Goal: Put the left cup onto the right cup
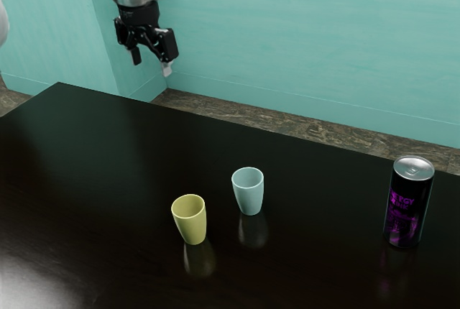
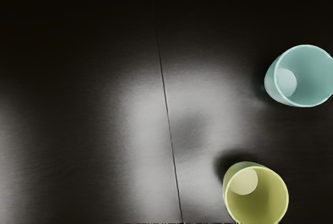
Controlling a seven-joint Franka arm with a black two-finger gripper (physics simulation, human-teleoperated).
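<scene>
Hand is hanging open, empty. Purple can is showing in exterior view, 3 o'clock from teal cup, yellow cup.

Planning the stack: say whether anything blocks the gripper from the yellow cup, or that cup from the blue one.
Nothing visible does. The gripper hangs above bare table; the yellow cup and blue cup stand apart, nothing between; the can stands well aside.

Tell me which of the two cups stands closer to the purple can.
The pale blue cup. It stands to the exterior view's right of the yellow-green cup, on the side where the can is, so it is the nearer one.
</scene>
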